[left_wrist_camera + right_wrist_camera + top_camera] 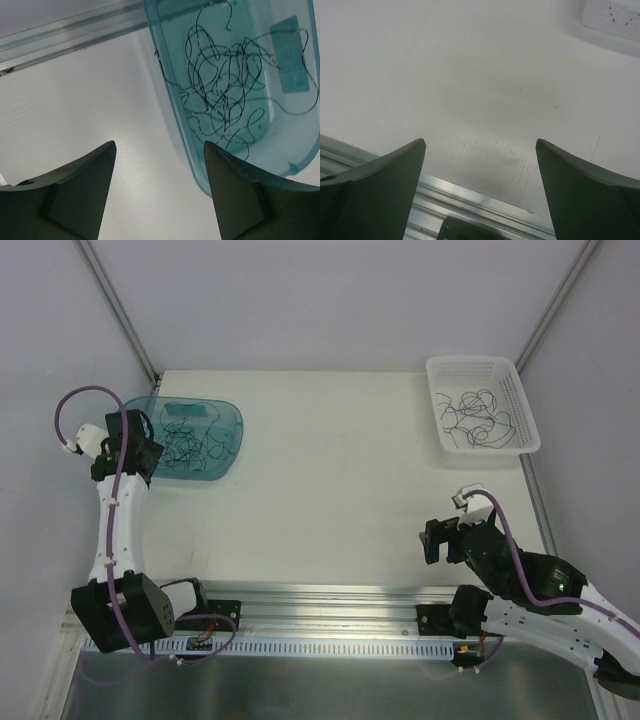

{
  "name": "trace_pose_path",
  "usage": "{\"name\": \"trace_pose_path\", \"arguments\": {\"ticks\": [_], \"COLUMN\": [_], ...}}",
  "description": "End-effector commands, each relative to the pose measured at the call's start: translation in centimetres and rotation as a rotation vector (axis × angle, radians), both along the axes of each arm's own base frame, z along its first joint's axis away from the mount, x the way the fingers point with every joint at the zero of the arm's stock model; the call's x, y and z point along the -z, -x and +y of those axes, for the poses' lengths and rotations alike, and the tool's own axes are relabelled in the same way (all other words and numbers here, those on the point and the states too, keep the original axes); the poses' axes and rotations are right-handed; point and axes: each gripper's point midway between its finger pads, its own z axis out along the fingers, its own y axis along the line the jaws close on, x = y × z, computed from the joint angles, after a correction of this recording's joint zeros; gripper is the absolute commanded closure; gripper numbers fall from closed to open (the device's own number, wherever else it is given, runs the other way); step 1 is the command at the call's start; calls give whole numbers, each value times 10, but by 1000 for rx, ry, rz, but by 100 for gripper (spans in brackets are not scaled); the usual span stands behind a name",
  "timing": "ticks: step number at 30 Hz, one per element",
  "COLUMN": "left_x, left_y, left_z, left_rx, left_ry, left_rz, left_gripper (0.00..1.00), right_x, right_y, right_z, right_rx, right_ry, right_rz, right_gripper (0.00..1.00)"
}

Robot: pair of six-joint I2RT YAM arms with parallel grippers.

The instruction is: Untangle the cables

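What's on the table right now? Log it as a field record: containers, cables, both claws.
teal tray: far left of the table
tray cables: tangled clump inside the tray
white basket: far right corner
basket cables: curly dark loops inside the basket
left claw: open, nothing between its fingers, at the tray's left end
right claw: open, empty, over bare table near the front rail, apart from the basket
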Motion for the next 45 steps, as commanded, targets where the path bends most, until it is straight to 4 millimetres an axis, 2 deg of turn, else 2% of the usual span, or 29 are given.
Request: {"name": "trace_pose_path", "arguments": {"ticks": [1, 3, 8, 14, 18, 26, 32, 39, 45], "left_x": [-19, -9, 16, 47, 57, 59, 70, 75, 78], "left_y": [-24, -32, -50, -70, -73, -71, -73, -72, -75], "left_z": [25, 36, 51, 52, 58, 61, 61, 65, 64], "left_rx": [-91, -115, -121, -84, -101, -124, -137, -161, -169], "left_ry": [11, 41, 90, 161, 156, 147, 172, 163, 178], "left_rz": [-72, -47, 30, 100, 132, 137, 156, 170, 170], "left_gripper": [31, 38, 44, 52, 61, 63, 64, 66, 76], "right_x": [2, 2, 4, 11, 12, 12, 12, 15, 15], "right_y": [0, 1, -1, -3, -3, -5, -5, -6, -6], "right_z": [16, 19, 23, 30, 32, 30, 29, 28, 28], "right_rx": [-53, -68, -68, -75, -79, -68, -59, -51, -46], "right_ry": [-12, -15, -30, -3, 7, 0, -5, -7, -11], "right_rz": [12, 10, 5, 26, 38, 24, 17, 20, 17], "right_gripper": [3, 3, 3, 3, 3, 3, 3, 3, 3]}}
